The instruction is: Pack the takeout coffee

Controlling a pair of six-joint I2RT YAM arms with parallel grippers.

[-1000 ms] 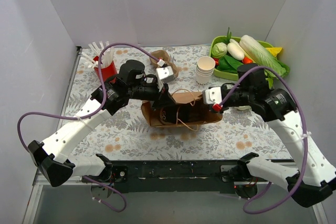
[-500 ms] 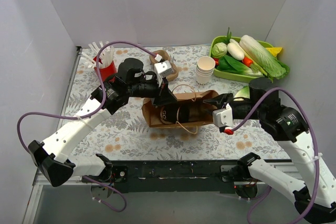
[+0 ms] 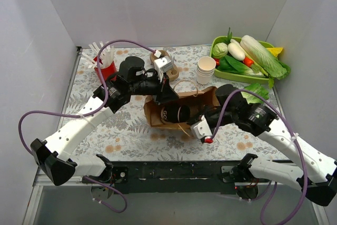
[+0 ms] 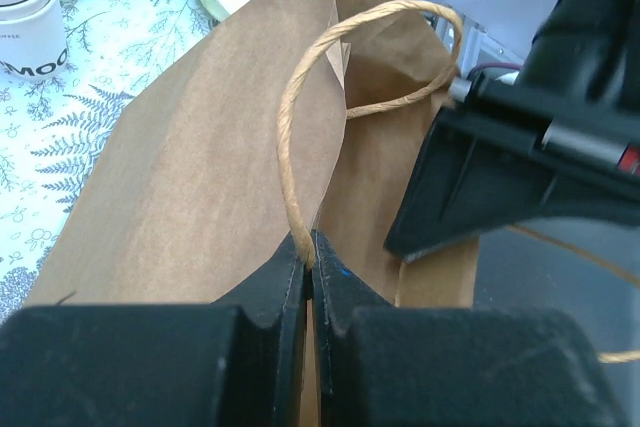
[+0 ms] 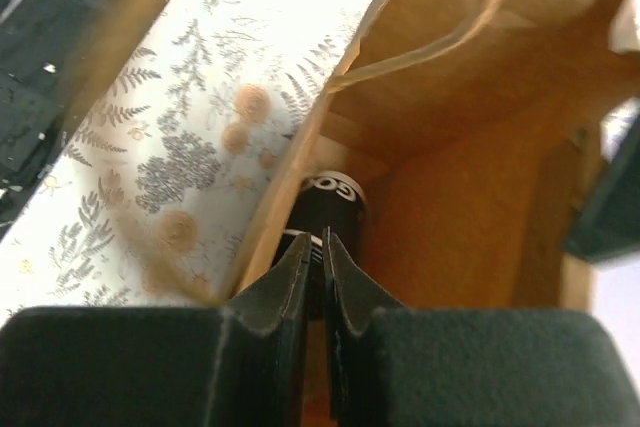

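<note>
The brown paper bag (image 3: 155, 119) stands upright in the middle of the patterned table (image 3: 121, 130), with its mouth turned upward. The left gripper (image 4: 308, 252) is closed tight on one twine handle (image 4: 300, 127) just where the loop meets the paper, at the rim of the bag's far wall. The second handle trails loose at the mouth.

Inside, at the bottom, lies the takeout coffee (image 5: 333, 192). Only a black round part with white lettering shows, so I take it for the cup on its side without being sure which end faces out.

The right gripper (image 5: 322, 247) reaches into the bag's mouth close to that dark shape. Its fingers are drawn together to a hairline slit. Nothing can be made out between them (the wrist view is too close and dim to rule out a touch).

Behind the left wrist a tan pulp carrier (image 3: 175, 70) peeks out, mostly hidden. At the far left stands a red cup (image 3: 107, 70) full of white straws. Just beyond the bag is a stack of white paper cups (image 3: 206, 69). The green tray (image 3: 231, 76) in the far right corner is heaped with vegetables.
</note>
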